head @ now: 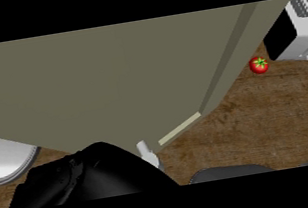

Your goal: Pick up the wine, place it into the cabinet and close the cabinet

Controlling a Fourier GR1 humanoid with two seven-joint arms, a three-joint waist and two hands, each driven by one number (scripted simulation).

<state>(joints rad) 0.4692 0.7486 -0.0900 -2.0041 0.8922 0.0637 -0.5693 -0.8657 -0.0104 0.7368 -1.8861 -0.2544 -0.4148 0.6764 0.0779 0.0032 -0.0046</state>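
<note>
One cabinet door [94, 85] fills the left. The left hand [86, 175] touches its near edge; its fingers cannot be told. One tomato [258, 65] and one toaster [302, 32] sit far right on the table [264, 119]. No wine shows.

A robot hand [86, 177] fills the lower left of the head view, a glossy black mass with rounded, bulging contours and faint grey highlights along its ridged segments. A small pale grey piece [147, 153] shows at its right edge. Further right, along the lower edge, a second dark, smooth, curved shape [231, 171] shows only its dull charcoal top; which part of the body it is cannot be told.
</note>
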